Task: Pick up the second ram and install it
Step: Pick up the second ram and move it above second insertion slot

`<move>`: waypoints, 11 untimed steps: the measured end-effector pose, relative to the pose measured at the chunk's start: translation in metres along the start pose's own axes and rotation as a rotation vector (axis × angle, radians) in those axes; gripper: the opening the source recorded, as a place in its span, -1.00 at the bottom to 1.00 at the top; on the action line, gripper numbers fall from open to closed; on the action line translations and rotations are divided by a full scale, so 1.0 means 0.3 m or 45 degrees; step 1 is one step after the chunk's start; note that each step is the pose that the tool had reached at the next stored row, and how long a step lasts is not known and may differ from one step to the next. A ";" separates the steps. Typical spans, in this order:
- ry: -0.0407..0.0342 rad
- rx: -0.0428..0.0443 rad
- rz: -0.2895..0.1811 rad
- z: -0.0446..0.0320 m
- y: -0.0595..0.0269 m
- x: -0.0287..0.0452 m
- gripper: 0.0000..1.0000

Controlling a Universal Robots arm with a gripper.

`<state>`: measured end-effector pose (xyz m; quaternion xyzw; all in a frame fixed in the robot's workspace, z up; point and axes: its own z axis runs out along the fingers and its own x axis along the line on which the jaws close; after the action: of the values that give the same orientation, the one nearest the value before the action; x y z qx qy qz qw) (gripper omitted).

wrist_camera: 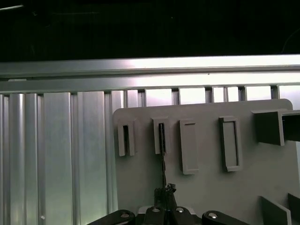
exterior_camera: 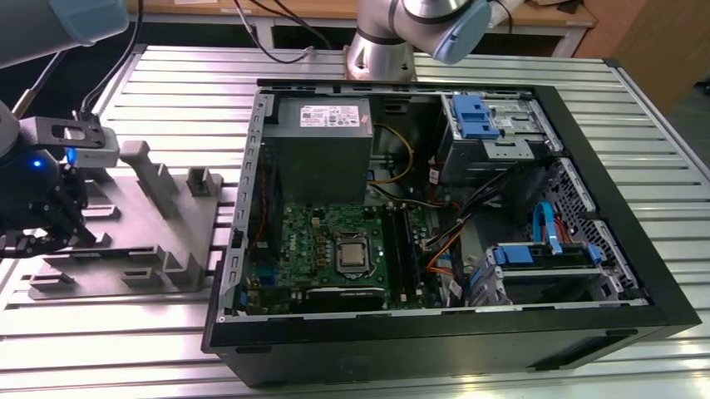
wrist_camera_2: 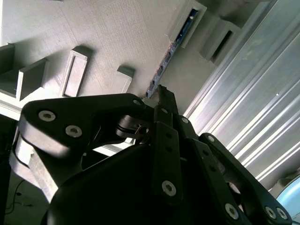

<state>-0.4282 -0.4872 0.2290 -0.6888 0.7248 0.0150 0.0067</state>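
Ribbed counter (exterior_camera: 466,66); at the exterior view's left the fingers (wrist_camera_2: 166,105) look pinched shut on the ram (wrist_camera_2: 166,60), standing slotted in the tray (exterior_camera: 145,220). Pick-up step; freeing it calls for a straight pull.

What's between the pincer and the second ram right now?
Nothing visible. The pincer is closed on the second ram, which sits in a slot of the grey holder tray.

No text can be read (the label (exterior_camera: 322,114) on the power-supply box (exterior_camera: 324,162) is illegible).
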 end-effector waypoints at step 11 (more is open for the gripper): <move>0.0001 0.000 -0.002 0.000 0.000 0.000 -0.42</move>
<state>-0.4282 -0.4872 0.2290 -0.6893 0.7243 0.0150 0.0067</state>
